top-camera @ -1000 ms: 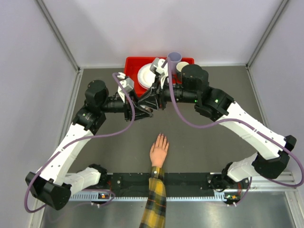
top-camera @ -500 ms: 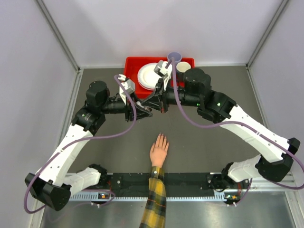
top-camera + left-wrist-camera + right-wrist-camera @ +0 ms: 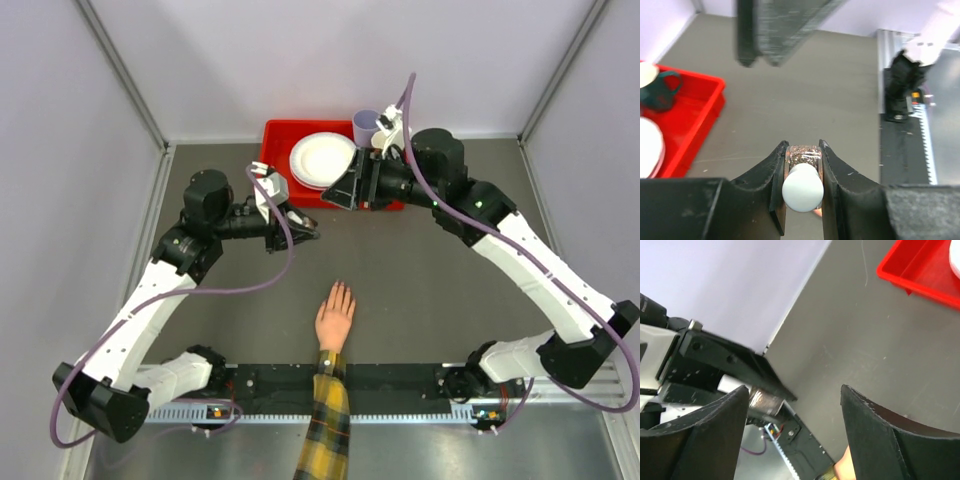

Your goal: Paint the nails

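On table point(image 3: 430, 270) nr front edge: peach hand point(image 3: 335, 322) flat, nails point(image 3: 340, 288) tiny.

No legible text, no labels or brands, no numbers

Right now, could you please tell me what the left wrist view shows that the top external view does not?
Only the left wrist view clearly shows the small pale-capped bottle clamped in the left hand, and a dark mug in the red tray. Only the top external view shows the peach hand with its plaid sleeve and a lilac cup. Both show that tray, the white plate and the grey table.
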Tool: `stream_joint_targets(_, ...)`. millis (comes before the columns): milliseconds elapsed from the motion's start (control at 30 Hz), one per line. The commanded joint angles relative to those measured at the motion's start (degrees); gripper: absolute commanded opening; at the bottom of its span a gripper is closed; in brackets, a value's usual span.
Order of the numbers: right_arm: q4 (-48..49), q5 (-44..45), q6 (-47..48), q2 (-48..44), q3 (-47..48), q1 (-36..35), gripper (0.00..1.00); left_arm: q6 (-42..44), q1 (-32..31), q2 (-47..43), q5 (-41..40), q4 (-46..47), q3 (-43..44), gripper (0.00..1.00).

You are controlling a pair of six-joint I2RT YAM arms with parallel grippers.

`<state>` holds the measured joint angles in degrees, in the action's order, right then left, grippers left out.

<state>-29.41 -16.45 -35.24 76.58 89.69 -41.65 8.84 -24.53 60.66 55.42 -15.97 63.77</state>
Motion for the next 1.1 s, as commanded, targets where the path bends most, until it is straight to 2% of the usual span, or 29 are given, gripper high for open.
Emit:
stream_joint_targets(0,0.7,-3.4,-4.4,-0.5,-2.8,2.7,0.73,3.4,-0.3,2.5,-13.3,2.4,0.8,0.00)
stream_joint_targets(100,1.1,-3.3,-4.0,-2.0,-5.6,5.4,0.74,1.8,-0.3,6.2,-26.9,-0.4,1.3,0.00)
stream_joint_targets(133,1.1,-3.2,-3.8,-2.5,-6.1,6.0,0.73,1.4,-0.3,8.5,-34.9,-1.5,1.3,0.00)
stream_joint_targets(233,0.8,-2.4,-2.6,-4.1,-7.2,7.7,0.74,-3.4,-0.3,13.8,-46.8,-4.2,0.9,0.00)
stream_joint_targets(400,-1.0,0.7,0.4,-5.0,-6.5,8.0,0.74,-13.3,-0.3,21.2,-51.5,-1.0,-2.3,0.00)
stream_joint_targets(567,-1.9,1.7,1.8,-5.7,-6.9,8.0,0.74,-20.7,-0.3,24.7,-59.6,10.3,-9.4,0.00)
stream_joint_targets(700,-2.3,2.6,2.3,-6.6,-7.9,8.0,0.74,-24.4,-0.3,29.8,-67.1,13.5,-11.6,0.00)
stream_joint_targets(1067,-1.5,2.8,2.3,-7.2,-10.1,8.1,0.74,-29.0,-0.3,32.4,-73.9,22.3,-17.4,0.00)
